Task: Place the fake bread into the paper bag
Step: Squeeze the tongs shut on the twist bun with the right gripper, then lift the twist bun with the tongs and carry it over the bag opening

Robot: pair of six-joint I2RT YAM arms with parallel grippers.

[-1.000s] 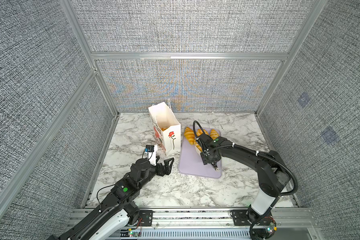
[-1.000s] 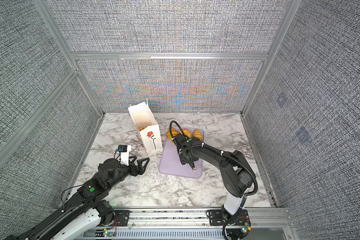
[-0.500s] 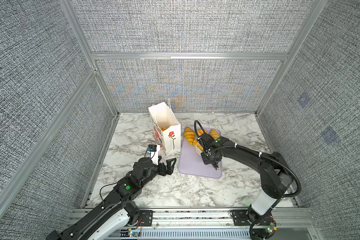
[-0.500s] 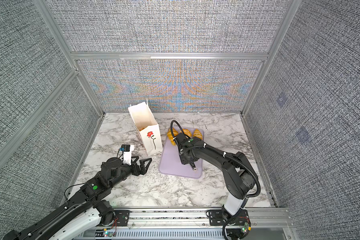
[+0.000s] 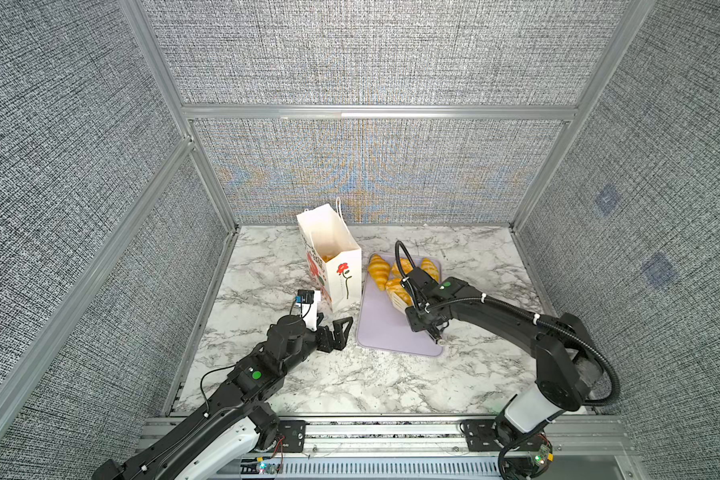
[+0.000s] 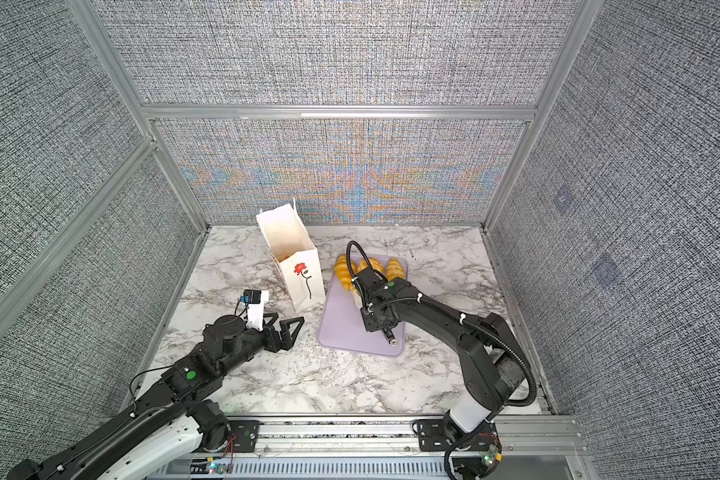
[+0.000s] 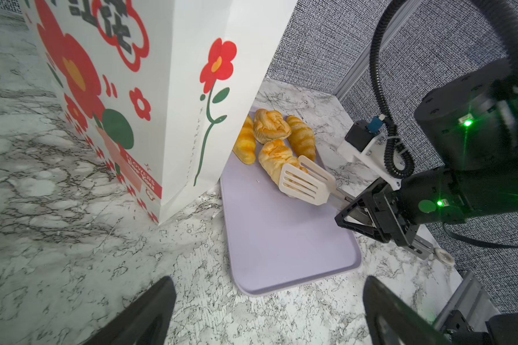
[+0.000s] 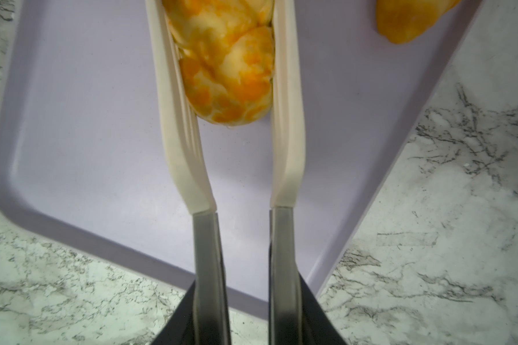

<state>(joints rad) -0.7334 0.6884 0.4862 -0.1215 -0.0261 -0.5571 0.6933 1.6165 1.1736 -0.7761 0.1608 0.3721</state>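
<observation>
On the lilac tray, the braided loaf lies flat, its long axis in line with the cream tongs and its rounded end toward the right tool, which clamps the tongs' handles, the blades seemingly touching the loaf's flanks; the left tool gapes wide and empty just beside the tray's bare end.

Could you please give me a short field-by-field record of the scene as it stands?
tray: lavender, on the marble table, four pieces of fake bread at its far end
paper bag: upright, open at the top, beside the tray
tongs: cream heads on both sides of the braided piece
right gripper: shut on the tongs
left gripper: open, empty, near the bag's base
</observation>
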